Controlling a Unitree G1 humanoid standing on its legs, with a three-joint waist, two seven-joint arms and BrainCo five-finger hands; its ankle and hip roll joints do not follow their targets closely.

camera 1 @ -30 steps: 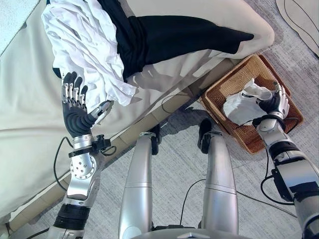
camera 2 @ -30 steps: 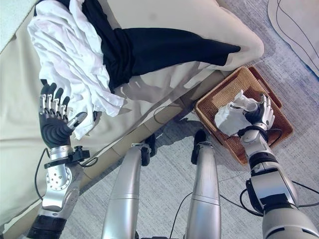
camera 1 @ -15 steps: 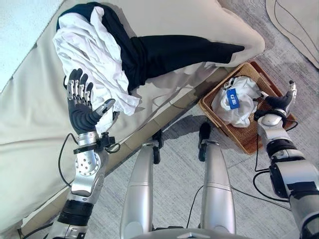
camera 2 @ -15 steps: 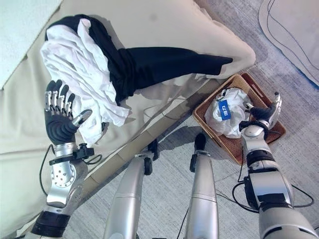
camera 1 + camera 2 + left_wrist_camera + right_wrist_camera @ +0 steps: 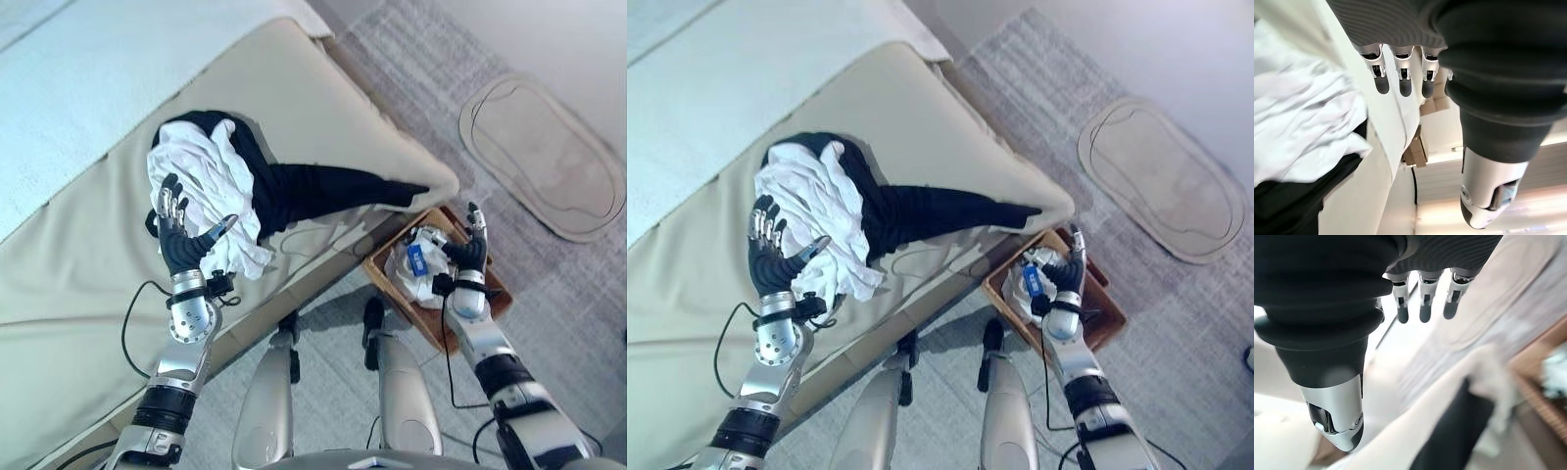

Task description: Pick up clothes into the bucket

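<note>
A white garment (image 5: pixel 201 191) lies crumpled on the beige bed (image 5: pixel 88 255), with a black garment (image 5: pixel 323 188) stretched from it toward the bed's corner. My left hand (image 5: pixel 179 238) is raised, open, just in front of the white garment, holding nothing; its fingers (image 5: pixel 1403 73) are straight in the left wrist view. A brown wicker basket (image 5: pixel 485 311) stands on the floor by the bed corner, with a white garment (image 5: pixel 411 266) with a blue tag inside. My right hand (image 5: pixel 468 250) is held open above the basket, empty, its fingers (image 5: pixel 1422 296) straight.
A grey rug (image 5: pixel 588 294) covers the floor around the basket. A light oval mat (image 5: pixel 541 157) lies farther off at the right. A pale blue sheet (image 5: pixel 78 69) covers the far part of the bed.
The camera has pulled back and tilted, so everything appears smaller. My right hand has lifted off the white garment in the basket and stands upright above it. The left hand stays raised and open.
</note>
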